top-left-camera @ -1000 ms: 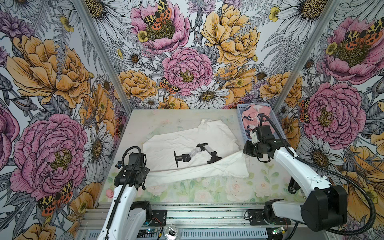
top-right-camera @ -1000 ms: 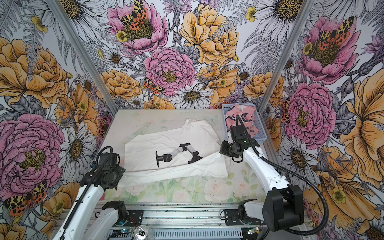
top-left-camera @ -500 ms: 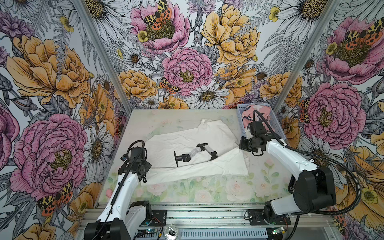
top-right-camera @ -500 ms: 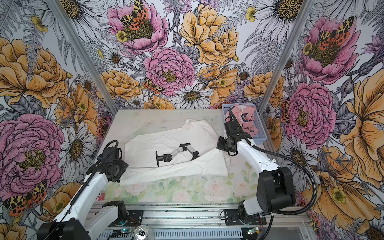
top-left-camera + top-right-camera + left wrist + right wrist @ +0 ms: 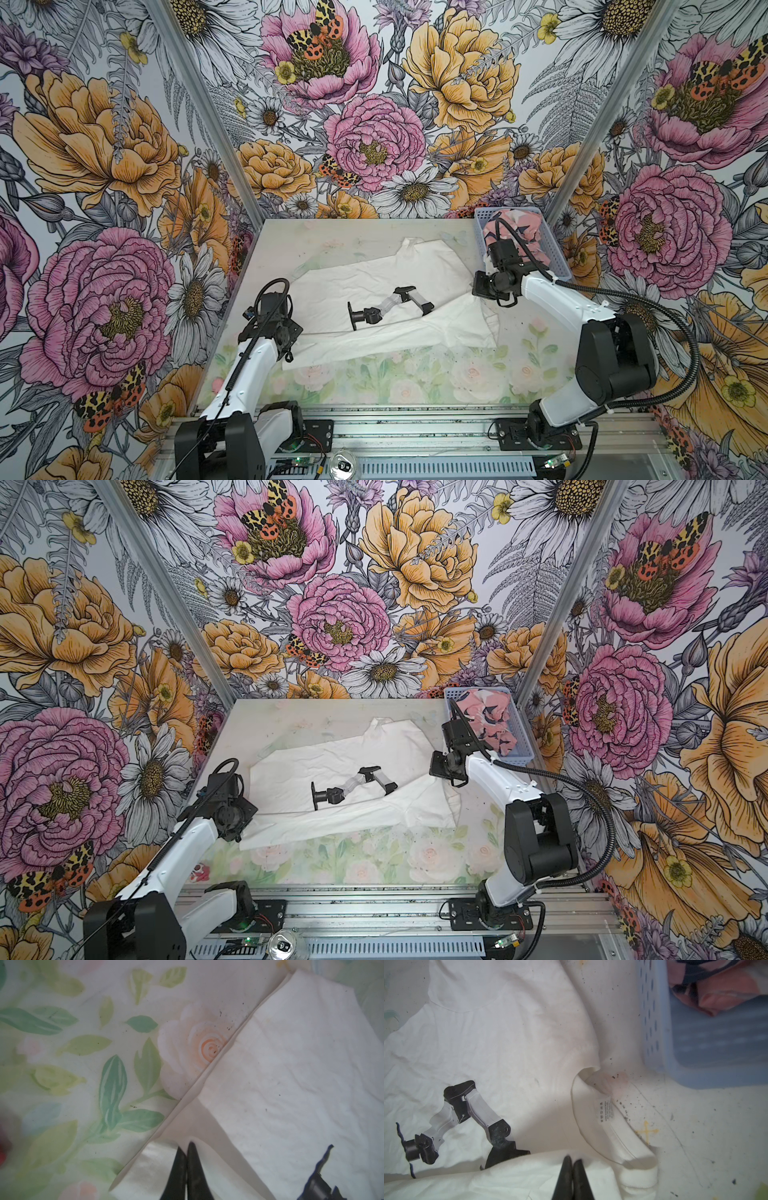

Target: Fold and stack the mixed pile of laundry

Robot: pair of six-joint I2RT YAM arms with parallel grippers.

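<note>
White garment (image 5: 353, 280) in fully closed left hand (image 5: 187, 1145) and right hand (image 5: 572, 1159).

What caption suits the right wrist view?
Right fingers pinch a fold of the white shirt with robot-arm print, beside a blue basket holding a pink garment.

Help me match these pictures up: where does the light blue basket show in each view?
In a top view: the basket sits at the far right corner of the table.
In a top view: same far right corner.
Left wrist: not in it.
Right wrist: its perforated wall, beside the white garment.
Shared landmark: the white garment, in all four.
</note>
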